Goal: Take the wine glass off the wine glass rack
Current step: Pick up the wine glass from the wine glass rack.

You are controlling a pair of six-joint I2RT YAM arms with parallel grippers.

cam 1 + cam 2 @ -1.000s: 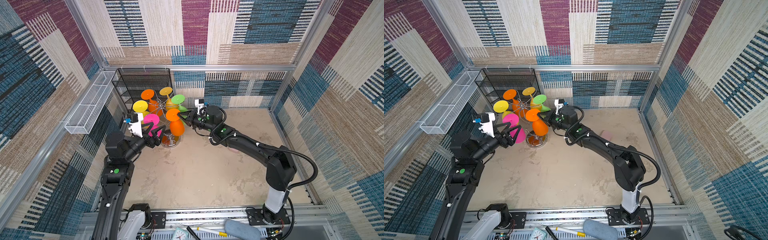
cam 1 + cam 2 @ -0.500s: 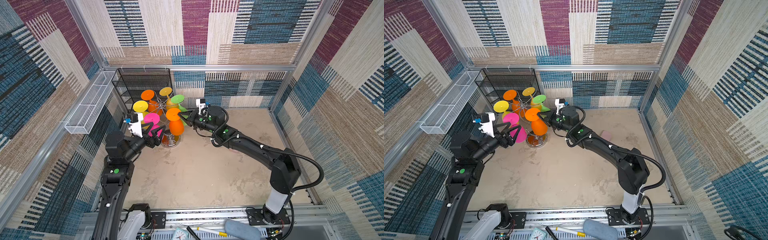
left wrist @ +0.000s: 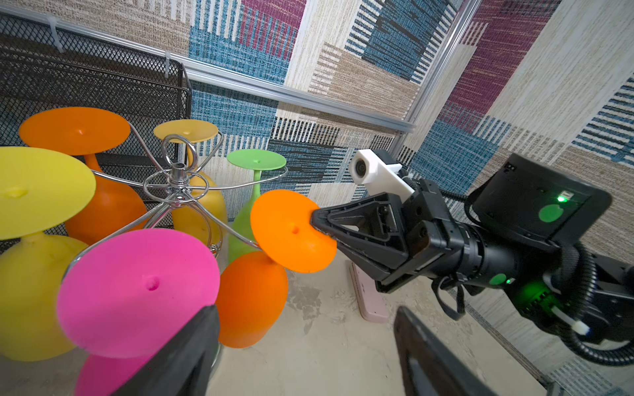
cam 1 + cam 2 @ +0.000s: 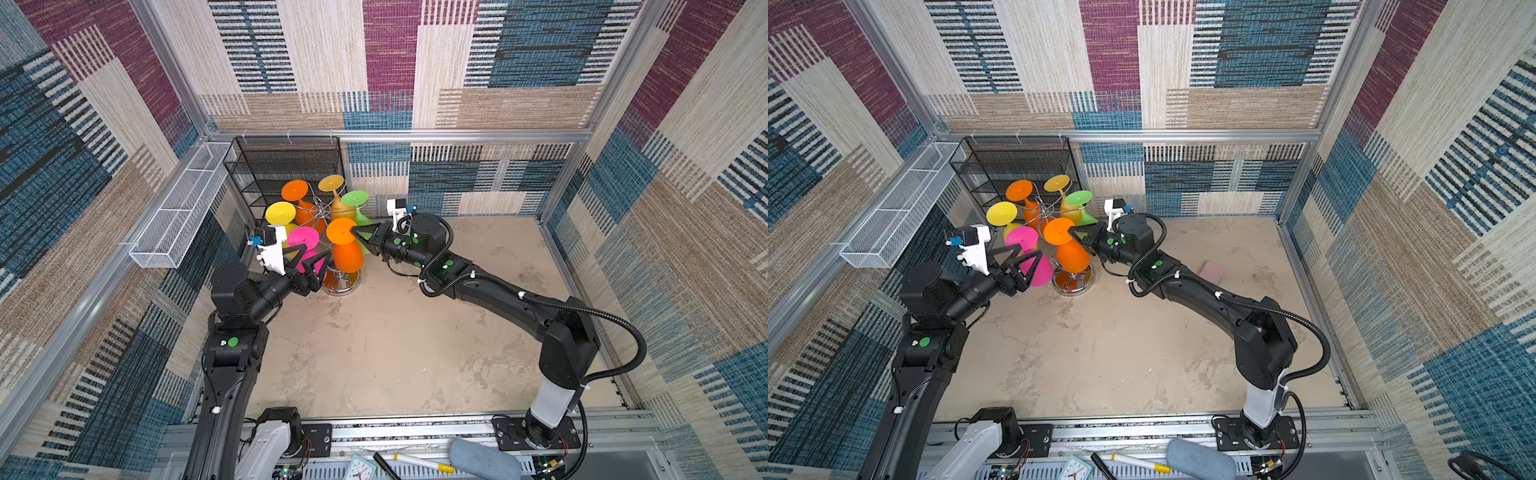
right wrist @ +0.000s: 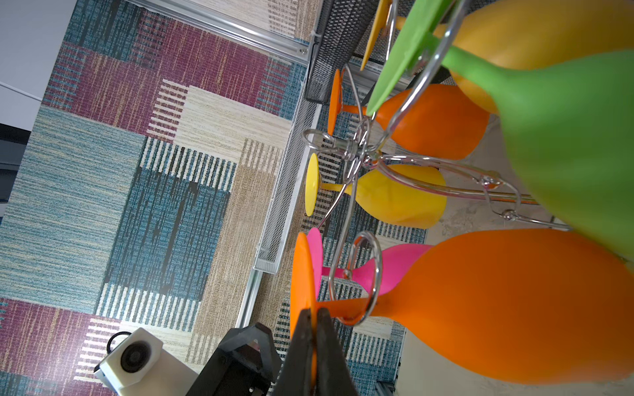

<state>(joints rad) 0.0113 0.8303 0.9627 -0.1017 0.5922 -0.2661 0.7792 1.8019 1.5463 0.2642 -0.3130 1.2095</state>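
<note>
Patchwork woven walls enclosed a beige bench (image 4: pixel 395 353), where the chrome wine glass rack (image 4: pixel 322 212) stood near the back left corner, just in front of a black mesh shelf (image 4: pixel 286 166). An orange wine glass (image 4: pixel 348 257) hung upside down on the rack's front arm, its stem threaded through the wire loop and its foot tilted. The right tool (image 4: pixel 353 230) was clenched on the rim of that foot. The left tool (image 4: pixel 316 254) stood spread, grasping nothing, just beside a pink glass (image 4: pixel 303 237).
</note>
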